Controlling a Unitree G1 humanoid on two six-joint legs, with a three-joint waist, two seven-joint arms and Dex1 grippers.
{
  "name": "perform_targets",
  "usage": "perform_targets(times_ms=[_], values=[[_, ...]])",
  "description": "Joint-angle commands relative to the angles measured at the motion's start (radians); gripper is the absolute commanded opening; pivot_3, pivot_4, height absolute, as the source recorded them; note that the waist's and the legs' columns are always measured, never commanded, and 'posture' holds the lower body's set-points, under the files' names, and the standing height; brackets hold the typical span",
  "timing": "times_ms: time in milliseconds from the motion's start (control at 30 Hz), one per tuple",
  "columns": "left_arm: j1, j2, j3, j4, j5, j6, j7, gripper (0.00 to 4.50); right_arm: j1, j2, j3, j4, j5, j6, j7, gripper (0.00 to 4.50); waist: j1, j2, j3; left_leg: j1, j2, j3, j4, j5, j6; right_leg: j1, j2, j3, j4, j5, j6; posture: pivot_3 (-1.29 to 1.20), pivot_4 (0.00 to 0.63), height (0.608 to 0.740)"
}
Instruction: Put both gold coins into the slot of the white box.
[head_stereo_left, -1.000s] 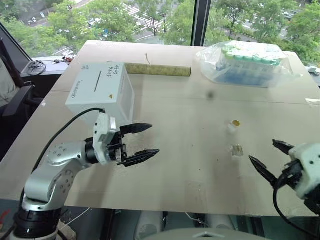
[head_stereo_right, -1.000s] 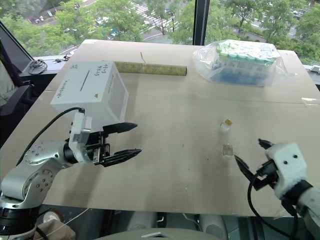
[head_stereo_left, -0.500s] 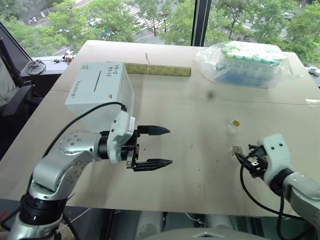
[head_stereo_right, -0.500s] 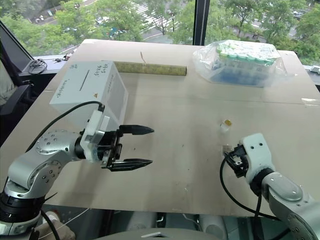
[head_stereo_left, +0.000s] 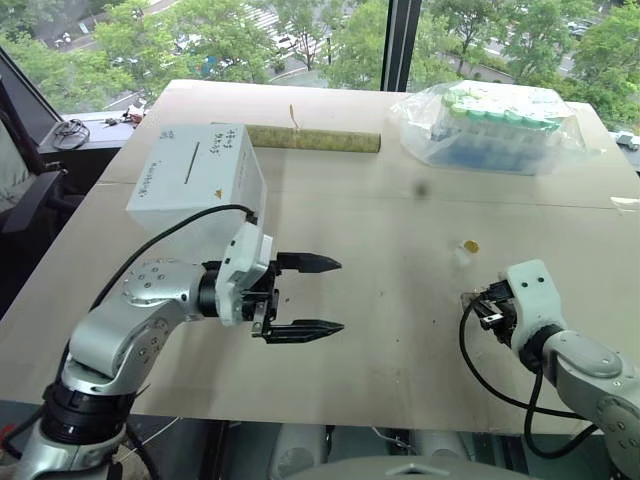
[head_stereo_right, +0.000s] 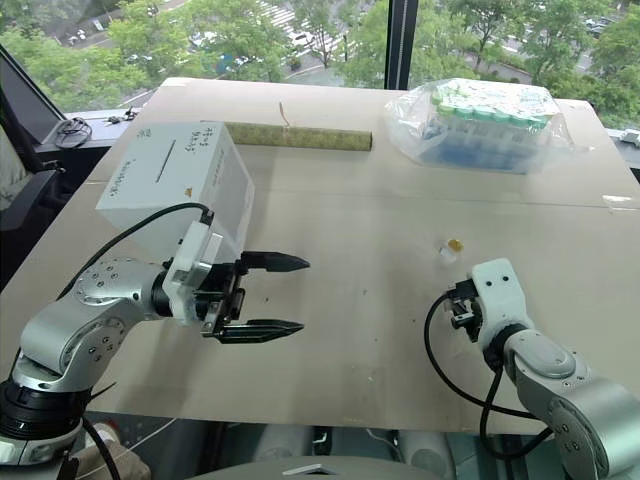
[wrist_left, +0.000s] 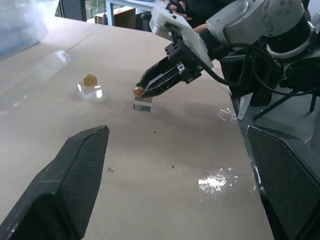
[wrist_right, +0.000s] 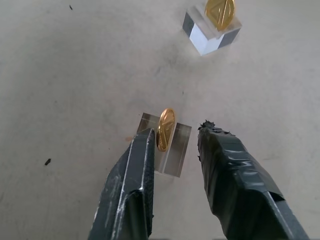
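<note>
Since a second ago the right end effector (wrist_right: 175, 145) has come forward and down from the near right edge of the bench (head_stereo_left: 380, 220) to the nearer gold coin (wrist_right: 165, 129), and its fingers have narrowed from wide open to a small gap. In the right wrist view this coin stands on edge in a small clear block (wrist_right: 172, 145); one finger (wrist_right: 131, 185) touches the coin's face, the other finger (wrist_right: 235, 175) is just beside it with a gap, so the coin is between the fingers but not yet clamped. The left wrist view shows the same: the right fingertips are around the coin on its block.

Further from the robot, the second gold coin (wrist_right: 220, 12) stands on its own clear block (wrist_right: 210, 35), untouched and in the same place as before.

Meanwhile the left end effector (head_stereo_left: 318, 295) has shifted a little to the right over the bench and is fully spread, holding nothing. Just behind the left arm stands the white box (head_stereo_left: 195, 190), with the slot (head_stereo_left: 193, 161) in its top face. It did not move. At the far right of the bench lies the clear bag of green-capped tubes (head_stereo_left: 495, 125).
</note>
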Motion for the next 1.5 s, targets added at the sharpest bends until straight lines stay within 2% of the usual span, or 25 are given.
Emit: perform_targets(times_ms=[33, 200, 233, 300, 333, 667, 800, 900, 1000, 1033, 1067, 1167, 1300, 1500], values=[[0.027, 0.011, 0.034, -0.009, 0.008, -0.044, -0.023, 4.50, -0.011, 0.006, -0.003, -0.030, -0.020, 0.009, 0.009, 1.46, 0.000, 0.000, 0.000, 0.000, 0.000, 0.000, 0.000, 0.000, 0.000, 0.000, 0.000, 0.000, 0.000, 0.000, 0.000, 0.00, 0.150, 0.740], [0.061, 0.010, 0.045, 0.016, 0.026, -0.088, -0.054, 4.50, -0.023, 0.006, -0.008, -0.035, -0.034, 0.025, 0.021, 1.46, 0.000, 0.000, 0.000, 0.000, 0.000, 0.000, 0.000, 0.000, 0.000, 0.000, 0.000, 0.000, 0.000, 0.000, 0.000, 0.00, 0.150, 0.740], [0.066, 0.010, 0.047, 0.021, 0.029, -0.095, -0.059, 4.50, -0.026, 0.007, -0.009, -0.037, -0.036, 0.030, 0.024, 0.90, 0.000, 0.000, 0.000, 0.000, 0.000, 0.000, 0.000, 0.000, 0.000, 0.000, 0.000, 0.000, 0.000, 0.000, 0.000, 0.00, 0.150, 0.740], [0.074, 0.009, 0.049, 0.028, 0.033, -0.108, -0.068, 4.50, -0.031, 0.010, -0.011, -0.042, -0.042, 0.040, 0.029, 0.23, 0.000, 0.000, 0.000, 0.000, 0.000, 0.000, 0.000, 0.000, 0.000, 0.000, 0.000, 0.000, 0.000, 0.000, 0.000, 0.00, 0.150, 0.740], [0.076, 0.009, 0.049, 0.029, 0.034, -0.112, -0.070, 4.50, -0.031, 0.010, -0.012, -0.044, -0.045, 0.044, 0.032, 0.06, 0.000, 0.000, 0.000, 0.000, 0.000, 0.000, 0.000, 0.000, 0.000, 0.000, 0.000, 0.000, 0.000, 0.000, 0.000, 0.00, 0.150, 0.740], [0.068, 0.001, 0.040, 0.030, 0.033, -0.107, -0.046, 4.50, -0.038, 0.008, -0.024, -0.075, -0.064, 0.070, 0.066, 0.06, 0.000, 0.000, 0.000, 0.000, 0.000, 0.000, 0.000, 0.000, 0.000, 0.000, 0.000, 0.000, 0.000, 0.000, 0.000, 0.00, 0.150, 0.740], [0.021, -0.016, 0.054, 0.030, -0.043, -0.004, 0.030, 4.50, -0.051, -0.006, -0.063, -0.107, -0.043, 0.045, 0.123, 0.06, 0.001, 0.000, 0.000, 0.000, 0.000, 0.000, 0.000, 0.000, 0.000, 0.000, 0.000, 0.000, 0.000, 0.000, 0.000, 0.00, 0.150, 0.740], [-0.065, -0.025, 0.067, 0.041, -0.189, 0.157, 0.106, 4.50, -0.068, -0.035, -0.135, -0.111, 0.085, -0.057, 0.217, 0.06, 0.001, 0.000, 0.000, 0.000, 0.000, 0.000, 0.000, 0.000, 0.000, 0.000, 0.000, 0.000, 0.000, 0.000, 0.000, 0.00, 0.150, 0.740], [-0.180, -0.048, 0.069, 0.073, -0.328, 0.291, 0.177, 4.50, -0.135, -0.078, -0.210, -0.111, 0.285, -0.137, 0.310, 0.06, -0.003, -0.001, 0.000, 0.000, 0.000, -0.001, 0.000, 0.000, 0.000, 0.000, 0.001, 0.000, 0.000, 0.000, 0.000, 0.00, 0.150, 0.740], [-0.234, -0.062, 0.063, 0.093, -0.372, 0.330, 0.194, 3.99, -0.186, -0.087, -0.236, -0.109, 0.357, -0.138, 0.341, 0.00, -0.003, 0.000, 0.001, 0.001, 0.000, 0.000, 0.000, 0.000, 0.000, 0.000, 0.001, 0.001, 0.000, 0.000, 0.000, 0.00, 0.150, 0.740], [-0.285, -0.079, 0.052, 0.109, -0.400, 0.357, 0.201, 3.94, -0.241, -0.114, -0.251, -0.094, 0.430, -0.141, 0.368, 0.00, -0.002, -0.001, 0.004, 0.000, 0.000, 0.000, 0.000, 0.000, 0.000, 0.000, 0.001, 0.002, 0.001, 0.000, 0.000, 0.00, 0.150, 0.740], [-0.387, -0.122, 0.027, 0.139, -0.411, 0.396, 0.217, 2.67, -0.353, -0.204, -0.253, -0.040, 0.604, -0.151, 0.390, 0.00, -0.002, -0.003, 0.004, 0.002, 0.000, -0.003, 0.002, 0.000, 0.000, 0.003, 0.005, 0.004, 0.002, 0.000, 0.001, 0.00, 0.150, 0.740], [-0.476, -0.162, 0.000, 0.185, -0.403, 0.421, 0.201, 2.67, -0.451, -0.287, -0.197, 0.009, 0.785, -0.201, 0.325, 0.00, -0.001, -0.004, 0.005, 0.005, -0.001, -0.001, -0.001, 0.000, 0.000, 0.006, 0.004, 0.006, 0.000, 0.002, -0.003, 0.00, 0.150, 0.740], [-0.516, -0.172, -0.030, 0.183, -0.368, 0.418, 0.152, 2.67, -0.505, -0.372, -0.115, 0.039, 0.875, -0.278, 0.261, 0.00, -0.001, -0.005, 0.005, 0.005, -0.001, 0.000, -0.001, 0.000, 0.000, 0.006, 0.004, 0.007, 0.000, 0.002, -0.003, 0.00, 0.150, 0.740]])
